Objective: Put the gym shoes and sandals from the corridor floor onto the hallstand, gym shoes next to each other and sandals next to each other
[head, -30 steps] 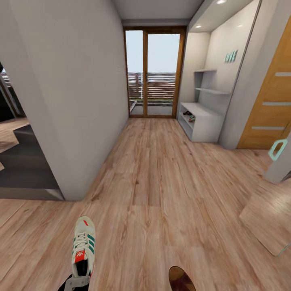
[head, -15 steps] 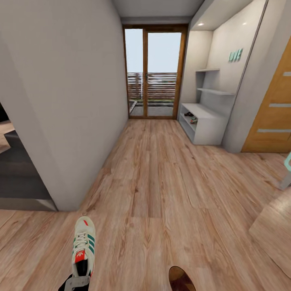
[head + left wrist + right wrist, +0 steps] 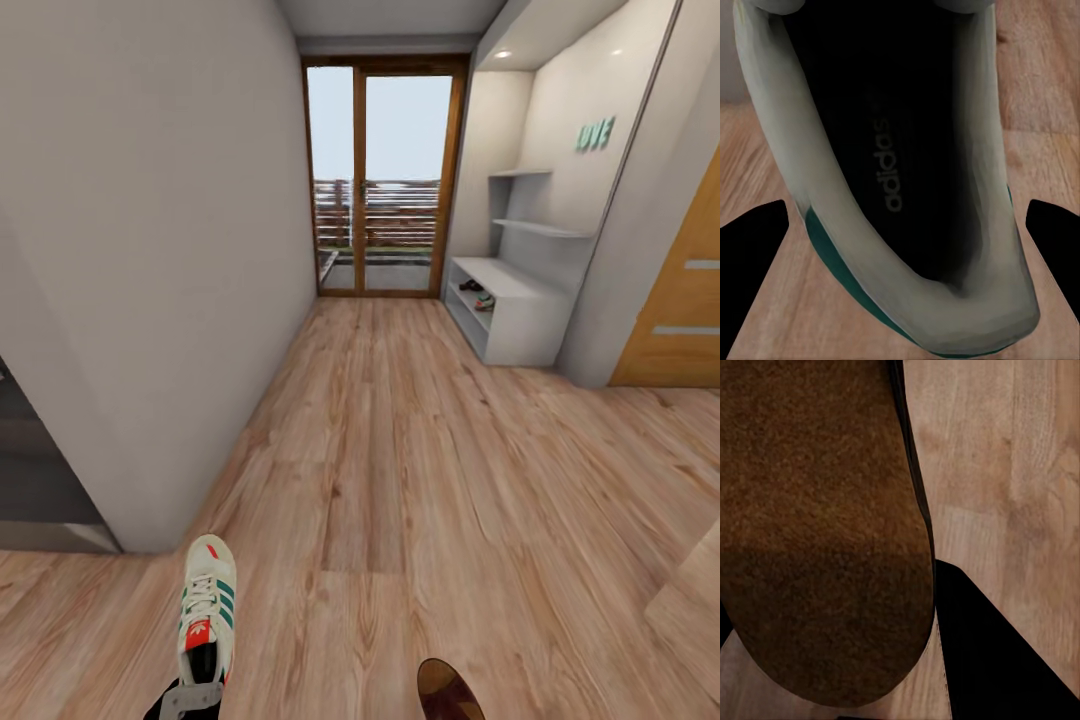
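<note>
A white gym shoe (image 3: 207, 610) with green stripes hangs at the lower left of the head view, toe forward, and my left gripper (image 3: 190, 697) is shut on its heel. In the left wrist view the gym shoe (image 3: 900, 172) opening lies between two dark fingers (image 3: 754, 270). My right gripper holds a brown sandal (image 3: 447, 690), whose tan insole (image 3: 817, 525) lies against one dark finger (image 3: 997, 652). Far ahead on the right stands the grey hallstand (image 3: 520, 290). A dark sandal (image 3: 470, 286) and a gym shoe (image 3: 485, 300) sit on its low shelf. The corridor floor (image 3: 400, 450) stretches between.
A grey wall corner (image 3: 150, 400) juts in on the left. A glass balcony door (image 3: 385, 180) closes the corridor's far end. A wooden door (image 3: 680, 300) stands to the right of the hallstand. A pale board edge (image 3: 695, 600) shows at lower right.
The camera has moved forward along the corridor: the hallstand looks nearer and the left wall corner has slid left. Both held shoes keep their place in the picture.
</note>
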You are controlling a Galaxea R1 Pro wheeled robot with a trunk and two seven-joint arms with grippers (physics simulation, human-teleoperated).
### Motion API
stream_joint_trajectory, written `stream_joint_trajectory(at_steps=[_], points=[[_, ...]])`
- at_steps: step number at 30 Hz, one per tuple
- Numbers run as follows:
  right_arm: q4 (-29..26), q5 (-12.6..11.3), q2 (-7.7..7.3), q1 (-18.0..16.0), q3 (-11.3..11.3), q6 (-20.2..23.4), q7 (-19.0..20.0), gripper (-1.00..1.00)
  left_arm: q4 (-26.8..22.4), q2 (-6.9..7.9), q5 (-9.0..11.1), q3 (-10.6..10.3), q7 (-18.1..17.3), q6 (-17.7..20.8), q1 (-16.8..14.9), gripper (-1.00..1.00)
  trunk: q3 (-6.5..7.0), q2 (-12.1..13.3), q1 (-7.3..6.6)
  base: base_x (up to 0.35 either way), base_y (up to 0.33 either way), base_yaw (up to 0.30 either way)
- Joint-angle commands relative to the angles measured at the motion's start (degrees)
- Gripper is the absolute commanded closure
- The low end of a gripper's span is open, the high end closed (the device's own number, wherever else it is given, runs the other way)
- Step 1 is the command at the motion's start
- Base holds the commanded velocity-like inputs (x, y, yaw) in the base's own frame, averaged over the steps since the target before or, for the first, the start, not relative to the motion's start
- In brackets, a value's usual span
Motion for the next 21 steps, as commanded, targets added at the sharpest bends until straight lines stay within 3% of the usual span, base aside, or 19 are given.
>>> stream_joint_trajectory(at_steps=[1, 15, 20, 21], points=[[0.0, -0.7, 0.0, 0.0, 0.5, -0.2, 0.0, 1.0, 0.0, -0.03, -0.1, 0.2, -0.2, -0.2, 0.0, 1.0, -0.05, 0.0, 0.03, 0.34, 0.0, 0.0], [-0.3, -0.8, -0.01, 0.0, 0.4, -0.1, 0.0, 1.0, 0.0, -0.04, -0.2, 0.2, -0.2, -0.2, 0.0, 1.0, -0.05, 0.0, 0.03, 0.34, 0.0, 0.0], [-5.4, -0.7, -0.18, 0.0, 0.4, -0.3, 0.0, 1.0, 0.0, -0.1, -0.2, 0.2, -0.2, -0.2, 0.0, 1.0, -0.05, 0.0, 0.03, 0.34, 0.0, 0.0], [-10.4, -0.6, -0.49, 0.0, 0.3, -0.3, -0.1, 1.0, 0.0, -0.11, -0.2, 0.2, -0.2, -0.2, 0.0, 1.0, -0.05, 0.0, 0.03, 0.34, 0.0, 0.0]])
